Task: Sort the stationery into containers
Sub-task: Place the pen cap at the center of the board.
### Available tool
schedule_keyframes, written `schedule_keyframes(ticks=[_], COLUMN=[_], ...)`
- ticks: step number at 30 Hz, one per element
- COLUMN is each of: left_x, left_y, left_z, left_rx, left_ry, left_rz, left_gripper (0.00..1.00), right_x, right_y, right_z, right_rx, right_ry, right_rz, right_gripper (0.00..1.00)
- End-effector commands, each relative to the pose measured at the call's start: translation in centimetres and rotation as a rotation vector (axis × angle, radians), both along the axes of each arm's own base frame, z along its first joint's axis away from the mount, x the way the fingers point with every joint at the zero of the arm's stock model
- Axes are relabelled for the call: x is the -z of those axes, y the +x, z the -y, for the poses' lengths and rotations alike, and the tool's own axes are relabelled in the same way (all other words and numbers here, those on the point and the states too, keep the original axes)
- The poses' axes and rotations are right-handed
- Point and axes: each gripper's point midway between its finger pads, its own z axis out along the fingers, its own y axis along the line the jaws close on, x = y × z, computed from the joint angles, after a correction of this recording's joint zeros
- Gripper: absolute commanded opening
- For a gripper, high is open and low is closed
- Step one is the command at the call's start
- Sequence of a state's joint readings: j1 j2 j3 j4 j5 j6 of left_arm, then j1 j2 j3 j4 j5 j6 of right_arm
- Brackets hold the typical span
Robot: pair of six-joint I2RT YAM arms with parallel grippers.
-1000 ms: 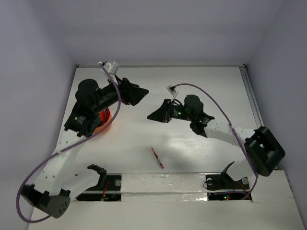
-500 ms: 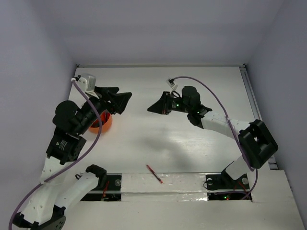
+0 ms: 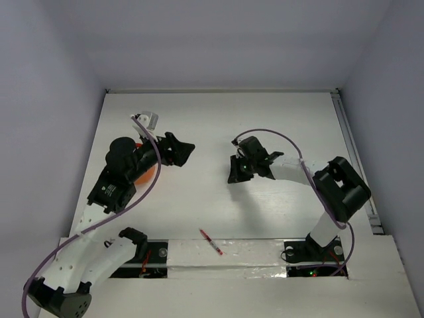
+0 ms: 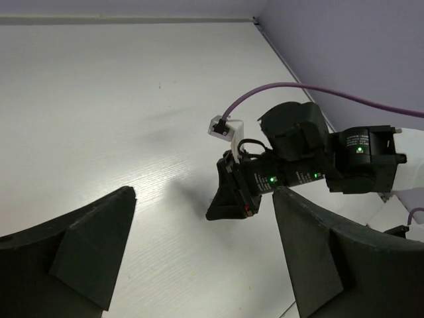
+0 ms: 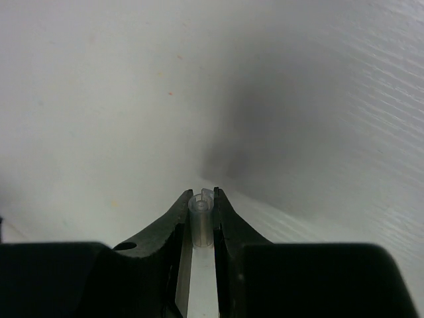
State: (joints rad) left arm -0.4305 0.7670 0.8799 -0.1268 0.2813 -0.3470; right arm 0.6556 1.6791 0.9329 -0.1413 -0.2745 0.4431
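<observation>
My right gripper (image 3: pixel 233 175) points down close to the white table at its middle. In the right wrist view it (image 5: pixel 201 197) is shut on a small clear, pale cap (image 5: pixel 201 218) that stands between the fingertips. My left gripper (image 3: pixel 184 151) hangs left of it, open wide and empty; its dark fingers (image 4: pixel 89 252) frame the left wrist view, which shows the right gripper (image 4: pixel 228 205) ahead. The orange-red pot (image 3: pixel 147 175) is mostly hidden under the left arm. A slim red pen (image 3: pixel 212 242) lies on the front strip.
The table's back wall and side walls close in the white surface. The arm bases (image 3: pixel 136 248) and a purple cable (image 3: pixel 278 136) sit at the near edge and over the middle. A rail (image 3: pixel 348 146) runs along the right side.
The right gripper has dropped and pulled in toward the table's middle. The left arm swung left, then back right over the pot. The red pen now lies nearer the front edge.
</observation>
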Motion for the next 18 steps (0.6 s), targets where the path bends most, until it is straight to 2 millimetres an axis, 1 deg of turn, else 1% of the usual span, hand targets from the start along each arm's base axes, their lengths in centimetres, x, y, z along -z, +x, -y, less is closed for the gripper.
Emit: schedule_keyframes(ticks=[1, 2, 3, 4, 5, 6, 7, 8, 10, 11, 12, 13, 15, 16, 17, 18], left_x=[-2.2, -1.8, -1.5, -1.2, -1.0, -0.9, -0.8, -0.5, -0.5, 0.2, 0.3, 0.6, 0.8, 0.8, 0.7, 0.6], left_y=[0.0, 0.1, 0.1, 0.1, 0.1, 0.1, 0.0, -0.1, -0.1, -0.1, 0.0, -0.1, -0.1, -0.2, -0.3, -0.3], left_z=[-0.6, -0.6, -0.6, -0.6, -0.6, -0.7, -0.7, -0.8, -1.1, -1.1, -1.3, -1.4, -1.6, -1.7, -2.0, -2.2], left_rx=[-0.017, -0.019, -0.017, -0.017, -0.016, -0.018, -0.017, -0.020, -0.032, -0.032, -0.041, -0.042, -0.051, -0.056, -0.064, -0.078], left_ry=[0.005, 0.013, 0.019, 0.020, 0.024, 0.026, 0.032, 0.036, 0.037, 0.045, 0.049, 0.053, 0.066, 0.064, 0.065, 0.065], left_rz=[0.098, 0.096, 0.096, 0.094, 0.096, 0.097, 0.104, 0.104, 0.119, 0.112, 0.114, 0.106, 0.107, 0.111, 0.118, 0.123], left_gripper=[0.82, 0.84, 0.87, 0.88, 0.89, 0.91, 0.93, 0.93, 0.96, 0.97, 0.97, 0.97, 0.98, 0.98, 0.98, 0.98], right_x=[1.1, 1.4, 2.3, 2.4, 2.6, 2.7, 2.6, 2.3, 1.3, 0.6, 0.0, -1.2, -2.8, -3.4, -4.7, -5.2], right_y=[0.3, 0.3, 0.3, 0.2, 0.3, 0.3, 0.2, 0.4, 0.3, 0.6, 0.5, 0.8, 0.2, -0.2, -0.9, -1.3], right_z=[1.1, 1.2, 1.4, 1.2, 1.2, 1.2, 1.1, 1.2, 1.0, 1.0, 0.8, 1.2, 0.6, 0.3, 0.1, -0.1], right_rx=[-0.002, -0.001, 0.001, 0.002, 0.005, 0.008, 0.007, 0.015, 0.014, 0.022, 0.020, 0.036, 0.019, 0.007, -0.011, -0.013], right_ry=[-0.120, -0.132, -0.153, -0.166, -0.173, -0.175, -0.183, -0.188, -0.189, -0.187, -0.185, -0.190, -0.188, -0.187, -0.178, -0.190], right_rz=[0.033, 0.027, 0.005, 0.004, 0.003, 0.000, 0.005, 0.008, 0.029, 0.042, 0.058, 0.085, 0.124, 0.142, 0.167, 0.191], right_gripper=[0.03, 0.09, 0.12, 0.17, 0.28, 0.34, 0.42, 0.55, 0.64, 0.72, 0.76, 0.79, 0.82, 0.82, 0.76, 0.73])
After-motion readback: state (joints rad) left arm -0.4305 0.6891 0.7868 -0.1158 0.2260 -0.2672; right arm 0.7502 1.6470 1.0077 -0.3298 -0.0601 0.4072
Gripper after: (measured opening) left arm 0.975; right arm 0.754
